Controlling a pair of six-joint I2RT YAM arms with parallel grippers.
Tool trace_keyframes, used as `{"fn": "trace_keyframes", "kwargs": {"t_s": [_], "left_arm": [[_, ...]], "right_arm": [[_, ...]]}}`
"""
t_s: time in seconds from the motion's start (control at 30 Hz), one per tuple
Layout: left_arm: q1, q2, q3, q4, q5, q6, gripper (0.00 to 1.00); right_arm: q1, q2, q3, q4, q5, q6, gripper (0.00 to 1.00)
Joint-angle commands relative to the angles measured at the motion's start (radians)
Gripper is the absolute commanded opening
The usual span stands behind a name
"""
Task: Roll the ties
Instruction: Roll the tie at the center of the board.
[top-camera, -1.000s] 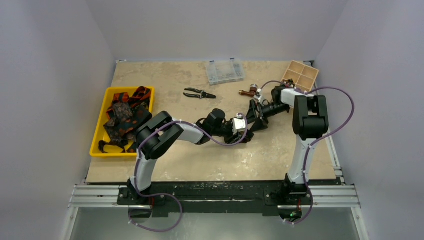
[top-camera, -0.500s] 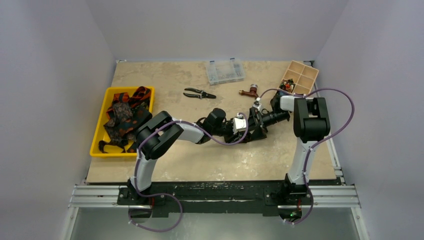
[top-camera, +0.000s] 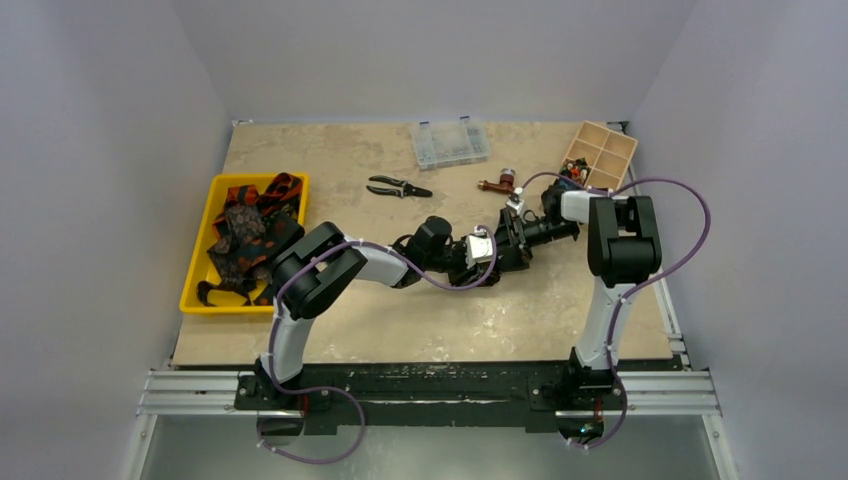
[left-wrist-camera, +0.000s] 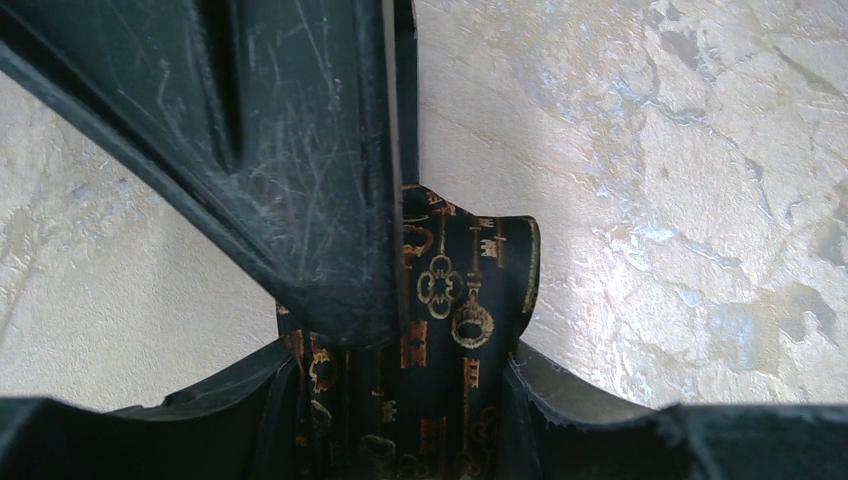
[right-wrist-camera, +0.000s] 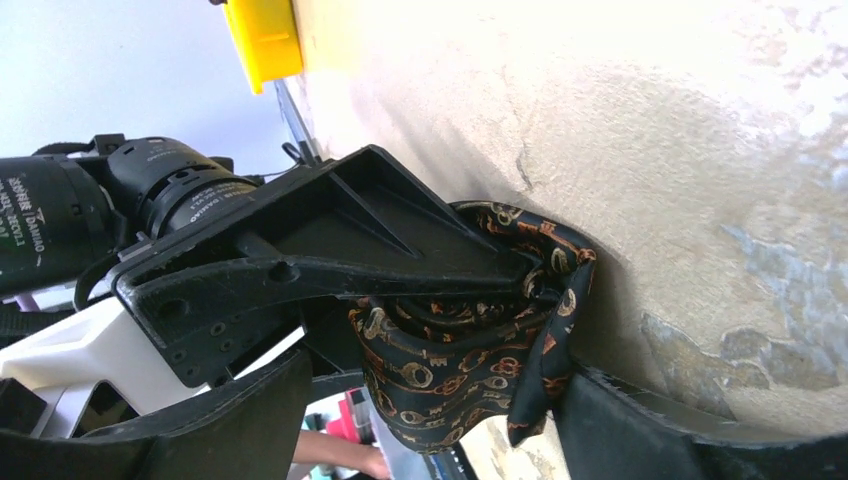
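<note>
The right hand (right-wrist-camera: 440, 395) hides part of the tie (left-wrist-camera: 455, 300); bottom cropped.

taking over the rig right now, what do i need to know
Pincers: left pincer shut on the key-print tie, mid-table; right pincer open, its fingers either side of that tie.
Things: the other ties lie heaped in the yellow bin.
Done: no finished roll in view; this tie is only loosely bunched.
Left: finish this roll, then do the ones in the bin.

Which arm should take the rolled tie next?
Right, likely: the right tool stands open astride the tie and can close on it; the left tool is clamped on that tie.
</note>
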Motion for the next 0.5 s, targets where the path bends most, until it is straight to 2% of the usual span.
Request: {"fn": "trace_keyframes", "kwargs": {"t_s": [0.0, 0.07, 0.13, 0.17, 0.2, 0.23, 0.27, 0.33, 0.4, 0.47], "left_arm": [[0.018, 0.055, -0.041, -0.223, -0.065, 0.03, 0.01], [0.018, 0.055, -0.041, -0.221, -0.064, 0.03, 0.01], [0.018, 0.054, -0.046, -0.218, -0.066, 0.031, 0.01], [0.018, 0.054, -0.048, -0.216, -0.065, 0.031, 0.01], [0.019, 0.053, -0.048, -0.218, -0.064, 0.032, 0.01], [0.019, 0.053, -0.047, -0.219, -0.064, 0.031, 0.01], [0.018, 0.052, -0.049, -0.219, -0.064, 0.032, 0.01], [0.018, 0.051, -0.051, -0.219, -0.066, 0.031, 0.01], [0.018, 0.05, -0.052, -0.218, -0.066, 0.032, 0.01], [0.018, 0.051, -0.05, -0.219, -0.066, 0.03, 0.01]], "right_arm": [[0.003, -0.064, 0.007, 0.017, -0.082, -0.014, 0.8], [0.004, -0.065, 0.004, -0.026, -0.084, -0.064, 0.66], [0.003, -0.065, 0.0, -0.057, -0.083, -0.094, 0.61], [0.004, -0.064, -0.006, -0.06, -0.078, -0.096, 0.64], [0.003, -0.066, -0.012, -0.05, -0.067, -0.09, 0.74], [0.003, -0.068, -0.022, -0.033, -0.05, -0.079, 0.89], [0.003, -0.072, -0.031, -0.014, -0.036, -0.06, 0.97], [0.003, -0.075, -0.039, 0.007, -0.023, -0.044, 0.98], [0.006, -0.07, -0.041, 0.01, -0.02, -0.042, 0.91], [0.006, -0.071, -0.047, 0.018, -0.01, -0.043, 0.78]]}}
